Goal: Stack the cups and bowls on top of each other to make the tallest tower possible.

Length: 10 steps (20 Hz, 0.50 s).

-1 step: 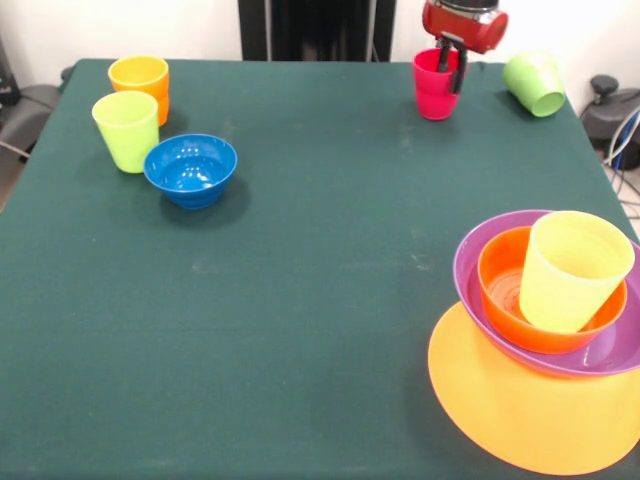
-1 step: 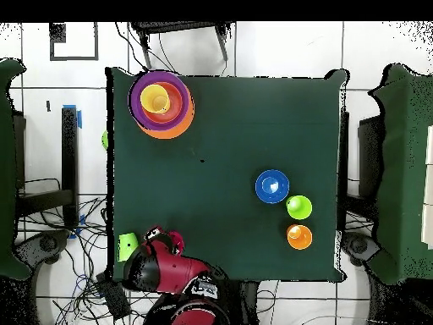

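Rising at the table's four-o'clock corner in the front view, the tower (image 1: pixel 545 340) consists of a large orange-yellow bowl (image 1: pixel 520 410) at the bottom, a wide purple bowl (image 1: pixel 600 355) resting on it, a red-orange bowl (image 1: pixel 505 290) inside that, and a translucent yellow cup (image 1: pixel 570 270) tilted in the red-orange bowl. At one o'clock, near the far edge, the red cup (image 1: pixel 434 88) stands upright with the gripper (image 1: pixel 451 68) at its rim: one dark finger (image 1: pixel 460 70) reaches down inside the cup and the other lies against its outer wall, so the pincer straddles the cup's wall, though whether it presses on that wall cannot be told. Just beside it, toward two o'clock, a green cup (image 1: pixel 535 84) lies tipped on its side at the table's corner. Well apart, at ten o'clock, the orange cup (image 1: pixel 140 82) and the lime green cup (image 1: pixel 127 130) stand upright close together, and the small blue bowl (image 1: pixel 191 169) sits just beside the lime green cup. All rest on the dark green table (image 1: pixel 300 300). From overhead, the red and black arm (image 2: pixel 173 275) reaches over the table's edge at seven o'clock.
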{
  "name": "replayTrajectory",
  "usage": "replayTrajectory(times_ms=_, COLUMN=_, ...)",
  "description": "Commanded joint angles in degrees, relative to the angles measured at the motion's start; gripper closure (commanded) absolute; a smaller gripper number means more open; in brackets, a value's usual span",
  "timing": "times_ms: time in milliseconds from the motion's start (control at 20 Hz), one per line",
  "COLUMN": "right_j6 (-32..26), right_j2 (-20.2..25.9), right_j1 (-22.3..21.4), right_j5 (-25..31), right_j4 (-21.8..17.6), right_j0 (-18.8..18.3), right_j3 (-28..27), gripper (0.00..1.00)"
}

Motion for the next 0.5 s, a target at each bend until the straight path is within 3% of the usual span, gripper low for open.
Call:
replayTrajectory(times_ms=50, right_j6=1.38, right_j2=3.15, right_j1=2.14, right_j5=6.04, right_j4=-2.78, right_j0=-1.4, right_j3=-6.21, gripper=1.0)
replayTrajectory(times_ms=350, right_j6=2.38, right_j2=4.39, right_j1=0.42, right_j5=8.22, right_j4=-2.95, right_j0=-1.79, right_j3=-5.76, gripper=1.0)
replayTrajectory(times_ms=500, right_j6=1.1, right_j2=2.93, right_j1=-3.64, right_j5=13.04, right_j4=-2.7, right_j0=-0.74, right_j3=-5.7, gripper=1.0)
